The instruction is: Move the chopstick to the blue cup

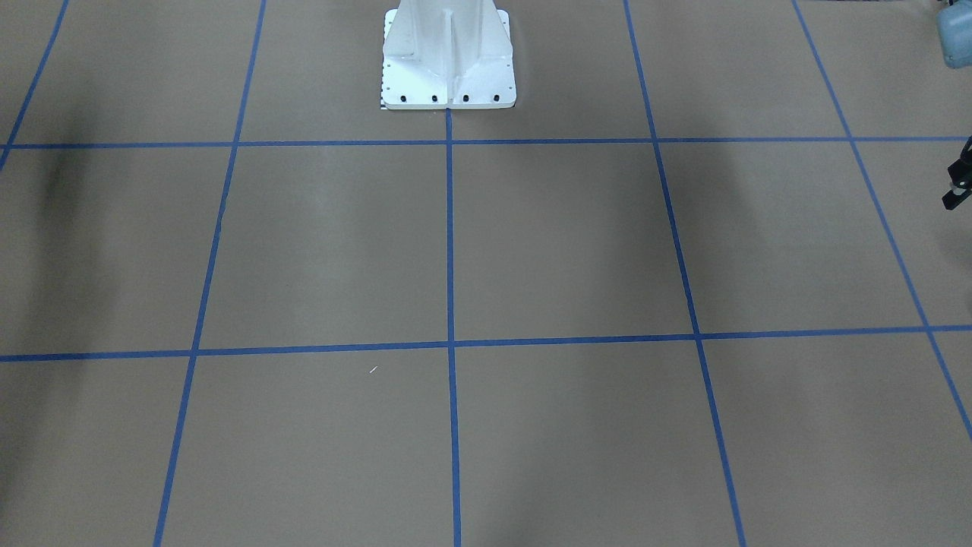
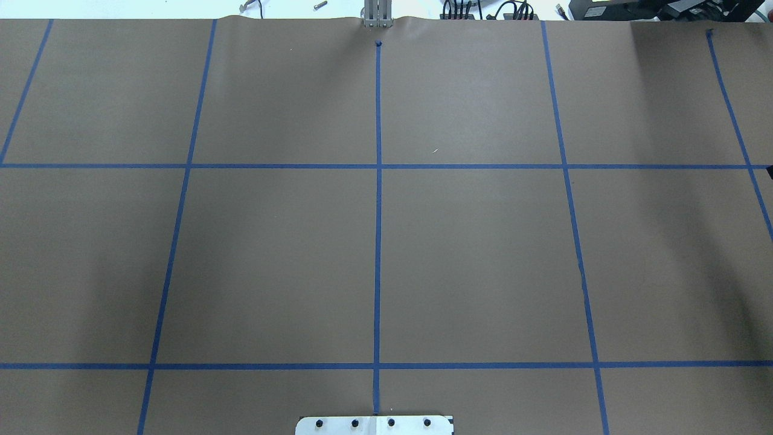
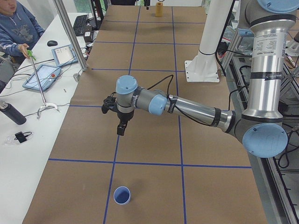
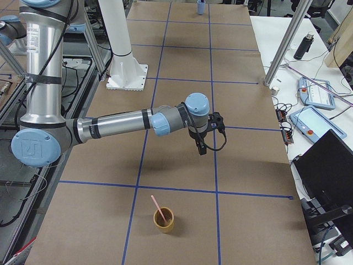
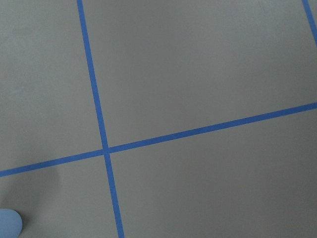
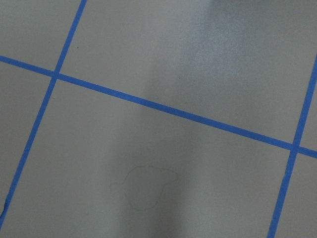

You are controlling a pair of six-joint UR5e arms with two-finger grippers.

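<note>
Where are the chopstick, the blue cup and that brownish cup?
chopstick (image 4: 157,206): exterior right view, middle of its bare shaft.
blue cup (image 3: 122,195): exterior left view, its open mouth.
brown cup (image 4: 164,226): exterior right view, its front wall.

Even, diffuse overhead light; soft, broad shadows band the brown table cover (image 1: 562,243). Mild glare whitens the right wrist view's upper right, where focus seems slightly soft.
</note>
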